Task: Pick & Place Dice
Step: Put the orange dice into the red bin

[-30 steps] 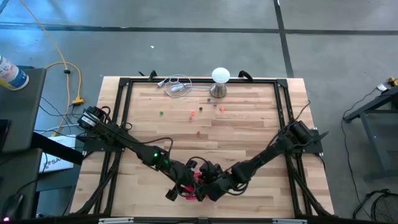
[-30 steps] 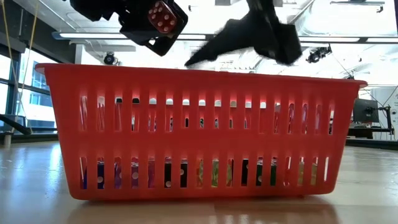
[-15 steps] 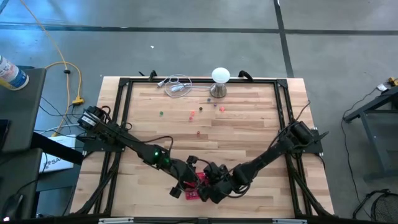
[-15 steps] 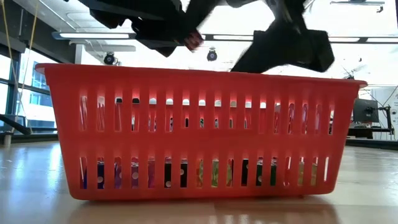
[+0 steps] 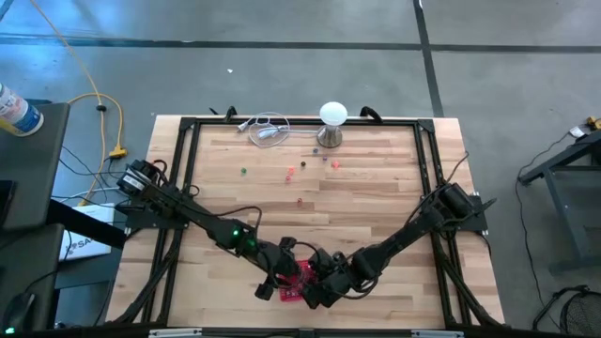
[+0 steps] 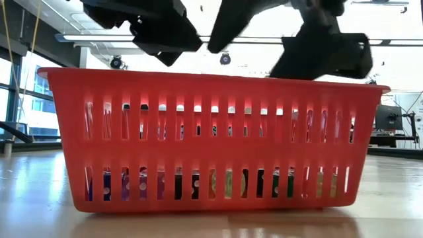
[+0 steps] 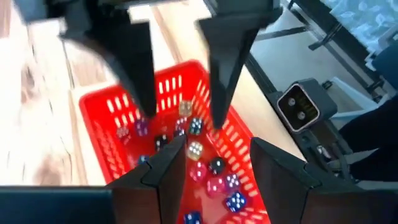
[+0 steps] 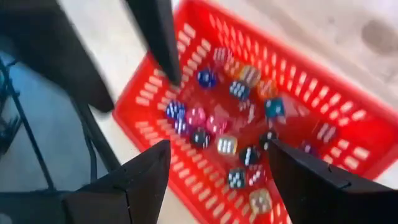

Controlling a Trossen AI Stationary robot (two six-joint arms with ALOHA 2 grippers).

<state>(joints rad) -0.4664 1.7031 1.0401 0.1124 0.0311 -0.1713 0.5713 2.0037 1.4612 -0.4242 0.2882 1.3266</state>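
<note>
A red mesh basket (image 6: 211, 132) stands near the table's front edge and holds several dice (image 8: 227, 144) of mixed colours, also seen in the left wrist view (image 7: 214, 183). My left gripper (image 7: 217, 149) hovers open above the basket's rim, nothing between its fingers (image 5: 282, 277). My right gripper (image 8: 219, 149) hangs open over the basket from the other side, slanting down (image 5: 315, 286). More dice lie loose on the far half of the table, a red one (image 5: 289, 171) and a green one (image 5: 243, 171) among them.
A white ball-topped metal stand (image 5: 332, 122) and a coil of cable (image 5: 268, 130) sit at the table's far edge. A black frame (image 5: 188, 169) runs around the tabletop. Bare wood lies between the basket and the loose dice.
A red die that showed at my left gripper a second ago has dropped from it toward the basket and is gone from the low view. My right gripper has tipped further downward over the basket and shifted slightly. My left gripper stays in place.
</note>
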